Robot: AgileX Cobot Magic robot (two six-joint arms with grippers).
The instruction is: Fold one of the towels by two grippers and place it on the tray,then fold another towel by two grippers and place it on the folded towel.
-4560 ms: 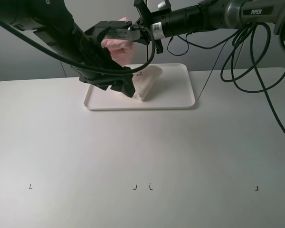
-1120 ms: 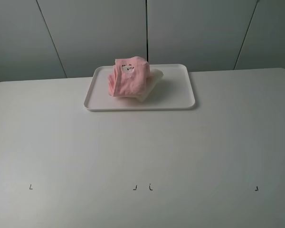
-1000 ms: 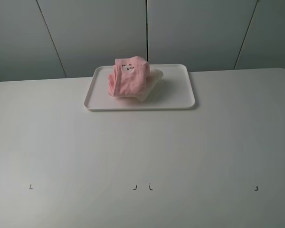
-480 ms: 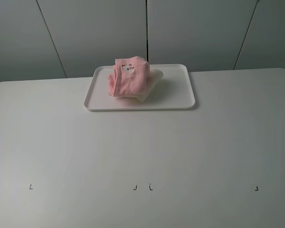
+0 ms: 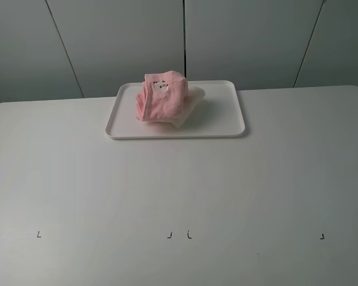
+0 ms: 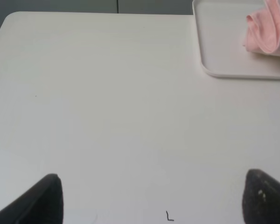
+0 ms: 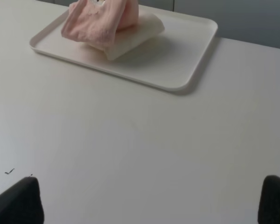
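The white tray (image 5: 227,116) sits at the back middle of the table. On it lies the folded cream towel (image 5: 190,107), and the pale pink towel (image 5: 160,97) rests bunched on top of it, its white label facing up. Both arms are out of the exterior high view. In the left wrist view the tray (image 6: 224,51) and pink towel (image 6: 266,35) are far off; my left gripper (image 6: 154,200) is open over bare table. My right gripper (image 7: 149,203) is open too, well short of the tray (image 7: 186,60), pink towel (image 7: 100,21) and cream towel (image 7: 137,32).
Small black corner marks (image 5: 38,234) (image 5: 321,236) run along the near part of the white table, with a pair near the middle (image 5: 179,235). Grey wall panels stand behind the table's far edge.
Several seconds ago both arms hovered over the tray with the pink towel; now they are withdrawn from the exterior view and the pink towel rests on the cream one. Nothing on the table moved in the last second.
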